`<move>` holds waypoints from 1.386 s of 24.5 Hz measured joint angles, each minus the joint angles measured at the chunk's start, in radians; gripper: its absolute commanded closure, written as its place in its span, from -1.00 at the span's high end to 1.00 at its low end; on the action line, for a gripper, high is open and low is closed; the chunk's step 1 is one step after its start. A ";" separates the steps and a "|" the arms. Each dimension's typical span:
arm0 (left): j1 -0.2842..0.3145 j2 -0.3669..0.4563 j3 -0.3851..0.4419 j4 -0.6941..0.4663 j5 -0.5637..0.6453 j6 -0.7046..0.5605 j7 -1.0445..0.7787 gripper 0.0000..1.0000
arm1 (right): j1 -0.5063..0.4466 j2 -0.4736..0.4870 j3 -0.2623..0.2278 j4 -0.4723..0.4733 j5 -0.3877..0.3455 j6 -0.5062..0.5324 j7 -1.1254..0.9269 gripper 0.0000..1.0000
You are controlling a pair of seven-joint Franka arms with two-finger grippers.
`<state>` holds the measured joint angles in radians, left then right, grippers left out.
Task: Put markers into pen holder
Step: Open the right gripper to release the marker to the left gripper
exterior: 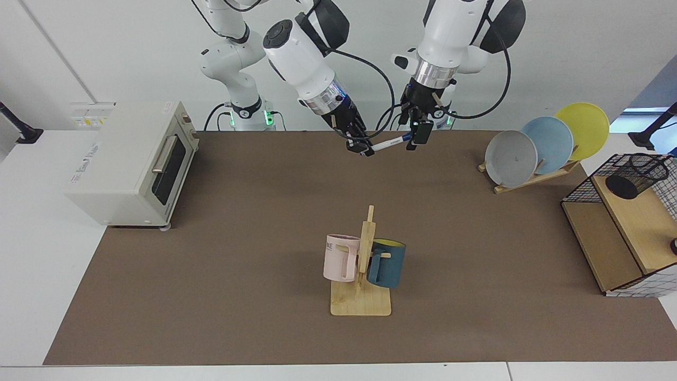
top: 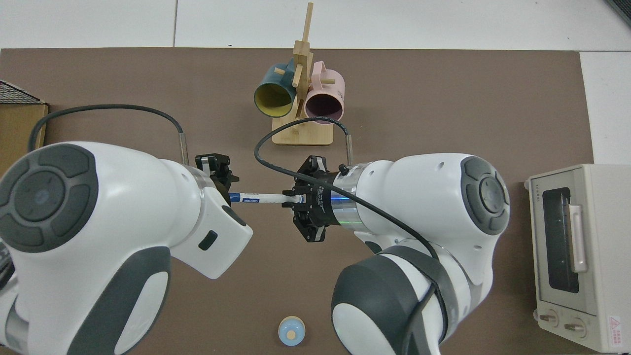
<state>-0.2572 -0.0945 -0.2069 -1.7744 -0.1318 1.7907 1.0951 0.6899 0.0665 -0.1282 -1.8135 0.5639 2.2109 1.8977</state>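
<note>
The right claw (exterior: 365, 148) is up in the air over the far middle of the worktop (exterior: 254, 222). Its fingers are clamped on the white end of the marker (exterior: 390, 142). The marker lies almost flat, and its blue cap points toward the right of the frame in the facing view.

The left claw (exterior: 415, 136) is right at the blue cap. Its fingers are apart, not squeezing the cap.

In the top view the marker (top: 259, 198) stretches between the right claw (top: 294, 198) and the left claw (top: 227, 190), in the middle of the frame.

The pen holder (exterior: 637, 174) is at the far right of the facing view. It stands upright on the wood top of the shelf box (exterior: 597, 243), well apart from the marker.

A mug rack (exterior: 362, 296) with a pink mug and a blue mug stands in the lower middle.
</note>
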 measured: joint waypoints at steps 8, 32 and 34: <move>0.001 0.001 -0.006 -0.002 0.002 0.034 -0.005 -1.00 | 0.001 0.001 0.001 0.000 0.000 -0.001 0.000 -1.00; 0.004 0.002 0.078 -0.012 0.101 -0.026 -0.055 -1.00 | -0.013 -0.005 -0.019 0.001 -0.182 -0.040 -0.074 1.00; 0.005 0.002 0.131 -0.013 0.128 -0.035 -0.054 -1.00 | -0.035 -0.013 -0.023 0.003 -0.202 -0.079 -0.147 1.00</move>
<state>-0.2518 -0.0922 -0.0760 -1.7871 -0.0037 1.7556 1.0412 0.6551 0.0540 -0.1514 -1.8102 0.3616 2.1322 1.7507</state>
